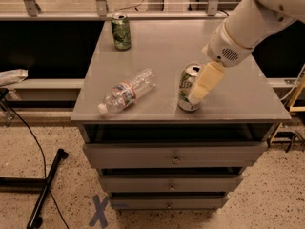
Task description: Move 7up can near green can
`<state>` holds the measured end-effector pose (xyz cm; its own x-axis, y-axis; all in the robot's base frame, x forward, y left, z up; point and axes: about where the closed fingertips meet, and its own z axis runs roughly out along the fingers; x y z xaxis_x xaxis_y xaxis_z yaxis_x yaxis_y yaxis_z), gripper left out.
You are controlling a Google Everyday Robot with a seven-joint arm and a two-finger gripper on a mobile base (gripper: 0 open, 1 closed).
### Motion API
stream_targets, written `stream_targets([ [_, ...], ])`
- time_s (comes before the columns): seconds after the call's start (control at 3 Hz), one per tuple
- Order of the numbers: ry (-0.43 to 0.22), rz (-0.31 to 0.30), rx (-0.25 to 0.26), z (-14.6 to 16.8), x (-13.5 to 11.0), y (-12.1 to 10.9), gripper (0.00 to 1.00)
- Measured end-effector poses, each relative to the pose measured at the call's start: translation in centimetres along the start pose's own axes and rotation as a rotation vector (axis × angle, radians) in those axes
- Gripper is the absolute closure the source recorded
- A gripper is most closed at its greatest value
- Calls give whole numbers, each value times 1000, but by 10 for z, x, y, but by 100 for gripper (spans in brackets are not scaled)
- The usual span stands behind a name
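The 7up can (186, 90), pale silver-white with green patches and a silver top, stands upright near the front edge of the grey table (167, 46). My gripper (199, 93) hangs from the white arm coming in from the upper right. Its cream finger (206, 81) covers the can's right side. The green can (121, 31), dark green with a silver top, stands upright at the table's far left corner, well away from the 7up can.
A clear plastic water bottle (126, 91) lies on its side at the front left of the table, left of the 7up can. Drawers (174, 154) sit under the tabletop. A railing (100, 4) runs behind the table. A black stand leg (45, 187) lies on the floor.
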<state>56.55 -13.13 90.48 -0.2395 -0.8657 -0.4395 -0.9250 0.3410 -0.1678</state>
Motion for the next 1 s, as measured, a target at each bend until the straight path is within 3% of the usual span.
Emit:
stream_targets([
  [0.33, -21, 20, -16, 17, -11, -9, 14],
  [1.0, -17, 37, -51, 25, -11, -8, 61],
])
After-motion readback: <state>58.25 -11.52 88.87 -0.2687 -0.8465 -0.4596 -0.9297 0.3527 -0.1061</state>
